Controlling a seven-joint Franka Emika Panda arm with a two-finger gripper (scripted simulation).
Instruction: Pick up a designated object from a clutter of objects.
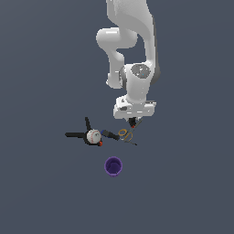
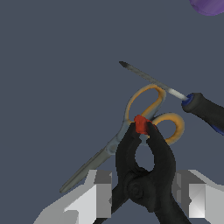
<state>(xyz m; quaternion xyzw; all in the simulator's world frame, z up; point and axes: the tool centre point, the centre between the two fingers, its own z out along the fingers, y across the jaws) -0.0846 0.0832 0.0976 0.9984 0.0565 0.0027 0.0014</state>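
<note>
The small black spring clamp sits between the fingers of the hand, its long axis running straight out from the wrist and its red-orange tip above the yellow-handled scissors. The fingers stand just outside the clamp's body; whether they touch it I cannot tell. A screwdriver lies beyond, and the baseball and purple cup are well apart; straight up looks open.

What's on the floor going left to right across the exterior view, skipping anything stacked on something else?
Large black clamp → purple cup → yellow-handled scissors. The screwdriver and the small clamp in the gripper overlap neighbours, so they're left out.
</note>
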